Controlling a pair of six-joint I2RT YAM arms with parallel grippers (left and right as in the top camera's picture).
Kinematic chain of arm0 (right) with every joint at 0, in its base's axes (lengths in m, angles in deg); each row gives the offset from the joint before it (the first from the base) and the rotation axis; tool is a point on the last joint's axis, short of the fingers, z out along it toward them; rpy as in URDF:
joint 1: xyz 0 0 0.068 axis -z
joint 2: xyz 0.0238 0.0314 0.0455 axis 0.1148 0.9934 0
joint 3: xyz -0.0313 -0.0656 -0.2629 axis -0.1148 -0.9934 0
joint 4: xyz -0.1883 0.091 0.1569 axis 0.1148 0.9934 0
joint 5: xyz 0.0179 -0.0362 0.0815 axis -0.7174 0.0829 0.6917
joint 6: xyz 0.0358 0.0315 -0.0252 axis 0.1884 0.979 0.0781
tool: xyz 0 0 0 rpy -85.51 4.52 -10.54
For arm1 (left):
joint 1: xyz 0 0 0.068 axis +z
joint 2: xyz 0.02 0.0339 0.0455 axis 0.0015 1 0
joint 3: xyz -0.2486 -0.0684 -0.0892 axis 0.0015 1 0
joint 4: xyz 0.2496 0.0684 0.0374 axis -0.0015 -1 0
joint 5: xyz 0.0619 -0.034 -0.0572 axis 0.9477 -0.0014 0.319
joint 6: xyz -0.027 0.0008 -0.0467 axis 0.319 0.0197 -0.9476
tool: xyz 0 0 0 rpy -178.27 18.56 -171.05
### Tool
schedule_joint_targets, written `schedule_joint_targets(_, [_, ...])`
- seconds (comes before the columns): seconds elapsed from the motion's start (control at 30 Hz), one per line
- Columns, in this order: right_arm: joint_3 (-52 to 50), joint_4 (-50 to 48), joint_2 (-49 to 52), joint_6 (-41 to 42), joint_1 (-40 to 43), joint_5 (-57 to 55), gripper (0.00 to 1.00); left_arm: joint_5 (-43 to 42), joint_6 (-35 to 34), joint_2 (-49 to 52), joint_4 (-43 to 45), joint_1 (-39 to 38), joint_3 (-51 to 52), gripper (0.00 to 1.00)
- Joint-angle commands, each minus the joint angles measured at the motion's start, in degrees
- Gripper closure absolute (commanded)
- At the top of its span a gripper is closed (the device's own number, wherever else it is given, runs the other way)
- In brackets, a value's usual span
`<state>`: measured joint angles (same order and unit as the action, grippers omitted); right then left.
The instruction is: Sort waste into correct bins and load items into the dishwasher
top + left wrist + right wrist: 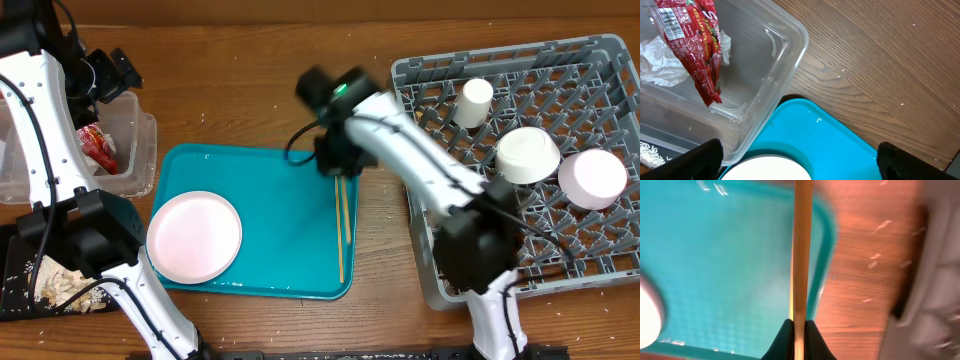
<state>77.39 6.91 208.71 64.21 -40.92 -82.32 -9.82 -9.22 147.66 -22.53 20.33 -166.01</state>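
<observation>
My right gripper is shut on one wooden chopstick, which hangs over the right side of the teal tray. The pale pink plate lies on the tray's left; its rim shows in the left wrist view. My left gripper is open and empty over the tray's far left corner, next to the clear tub that holds the red wrapper and white tissue. The white cup, bowl and small dish sit in the grey rack.
The black tray with rice scraps lies at the front left, partly behind my left arm. The rack's grey edge shows blurred at the right of the right wrist view. Bare wooden table lies between tray and rack.
</observation>
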Motion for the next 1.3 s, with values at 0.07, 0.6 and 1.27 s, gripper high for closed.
schedule_joint_targets(0.07, [5.8, 1.9, -7.5, -12.0, 10.8, -1.8, 0.96, 0.5, 0.9, -0.5, 0.1, -0.4, -0.8, 0.00])
schedule_joint_targets(0.6, [-5.0, -4.7, -6.9, -27.8, 24.2, 5.1, 0.67, 0.5, 0.9, -0.5, 0.1, -0.4, -0.8, 0.00])
schedule_joint_targets(1.27, [-9.3, -8.0, -6.3, -1.3, 1.0, 4.3, 0.25, 0.5, 0.9, -0.5, 0.1, -0.4, -0.8, 0.00])
